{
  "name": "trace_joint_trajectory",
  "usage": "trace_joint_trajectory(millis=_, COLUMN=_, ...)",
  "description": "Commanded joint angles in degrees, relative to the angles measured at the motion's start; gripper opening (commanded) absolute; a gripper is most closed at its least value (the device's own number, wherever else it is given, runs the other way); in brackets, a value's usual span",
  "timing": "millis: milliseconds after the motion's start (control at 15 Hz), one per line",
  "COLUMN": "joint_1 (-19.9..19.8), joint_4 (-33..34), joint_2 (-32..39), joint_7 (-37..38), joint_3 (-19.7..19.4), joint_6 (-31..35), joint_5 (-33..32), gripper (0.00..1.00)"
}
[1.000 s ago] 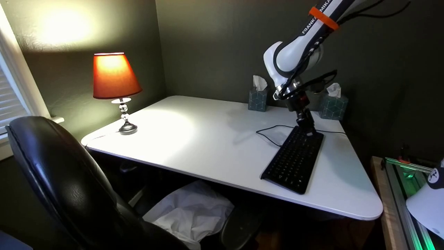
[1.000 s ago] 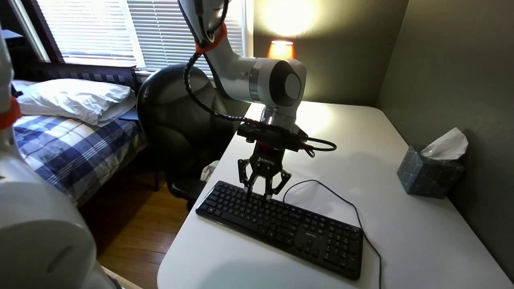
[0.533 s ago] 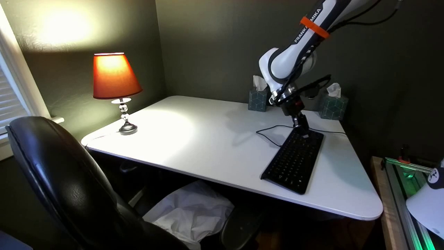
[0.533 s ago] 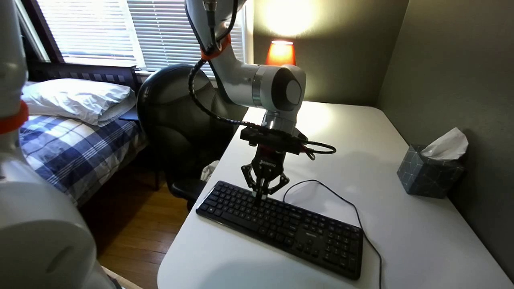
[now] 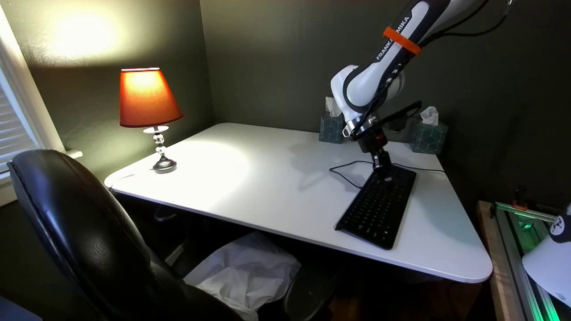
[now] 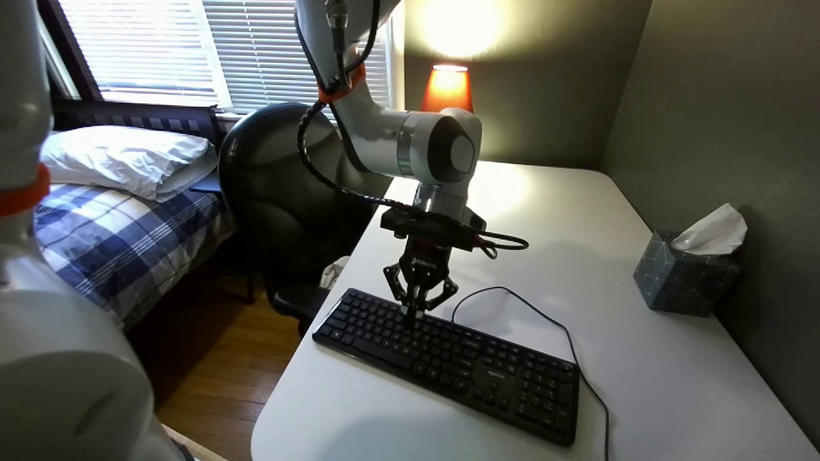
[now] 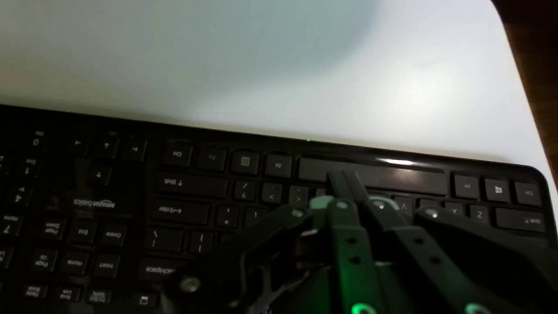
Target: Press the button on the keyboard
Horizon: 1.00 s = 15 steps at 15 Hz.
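The black keyboard [image 5: 374, 209] lies flat on the white desk, with its thin black cable [image 6: 564, 326] running off behind it. It shows in both exterior views and fills the lower part of the wrist view [image 7: 187, 187], with its lettering upside down. My gripper [image 6: 410, 325] points down over the letter-key half of the keyboard, also seen in an exterior view [image 5: 387, 177]. Its two fingers are together with nothing between them. In the wrist view the fingertips [image 7: 342, 175] overlap the space bar [image 7: 392, 179]. I cannot tell whether they touch a key. The fingers hide several keys.
The white desk [image 5: 267, 178] carries a lit lamp [image 5: 149, 100] at the far end. Tissue boxes [image 5: 331, 129] [image 5: 429, 136] stand along the wall side. A black chair [image 6: 288, 192] stands at the desk's edge. A bed [image 6: 128, 237] is beyond it.
The gripper's fingers have gone from open to shut. The arm has moved down and slightly left in the first exterior view, the fingertips going lower over the keyboard. The keyboard has not moved.
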Motion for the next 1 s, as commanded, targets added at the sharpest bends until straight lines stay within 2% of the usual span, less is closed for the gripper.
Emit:
trace_joint_trajectory(millis=0, joint_1=-0.5, joint_4=-0.4, joint_2=1.3, joint_7=0.0, joint_3=1.0, joint_6=4.9, joint_5=1.3, gripper=0.00)
trace_joint_trajectory(millis=267, joint_1=-0.5, joint_4=0.1, joint_2=2.8, joint_7=0.2, joint_3=1.4, joint_6=8.3, joint_5=1.8, gripper=0.00)
trace_joint_trajectory(millis=933, joint_1=-1.0, joint_4=2.1, joint_2=5.8, joint_7=1.2, joint_3=1.3, joint_6=8.1, joint_5=2.2, gripper=0.00)
